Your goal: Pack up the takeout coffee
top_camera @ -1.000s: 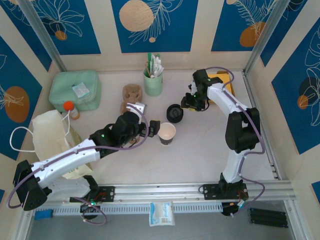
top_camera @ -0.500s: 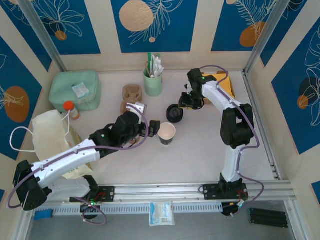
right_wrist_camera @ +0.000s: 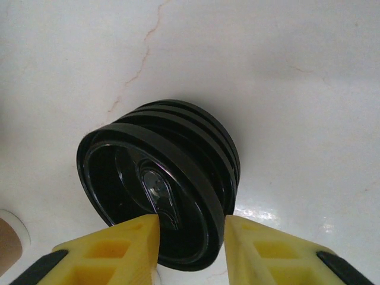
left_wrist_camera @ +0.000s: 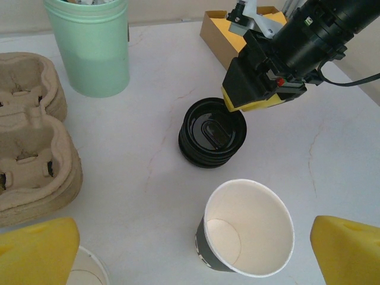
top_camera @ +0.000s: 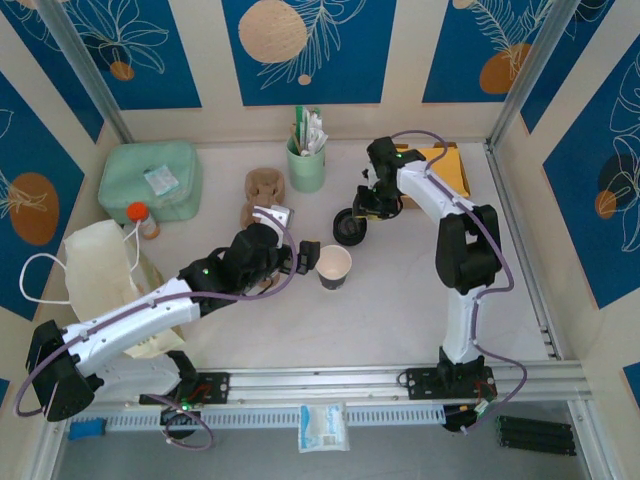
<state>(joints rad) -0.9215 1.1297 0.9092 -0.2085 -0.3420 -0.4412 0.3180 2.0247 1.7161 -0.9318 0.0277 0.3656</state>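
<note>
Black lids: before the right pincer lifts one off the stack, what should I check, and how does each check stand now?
1. Right pincer over the lid stack: ok.
2. Its fingers straddle the top lid's rim, one inside and one outside: ok.
3. Jaws clamped on the rim: not ok, a gap shows.
4. Only the top lid would come away: cannot tell, the lids are nested.
5. Paper cup upright, open and empty: ok.
6. Left pincer open and not touching the cup: ok.

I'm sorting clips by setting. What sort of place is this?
Probably a robot test cell staged as a coffee counter: blue patterned panels wall in a white table holding a cup, lids and a carrier.
</note>
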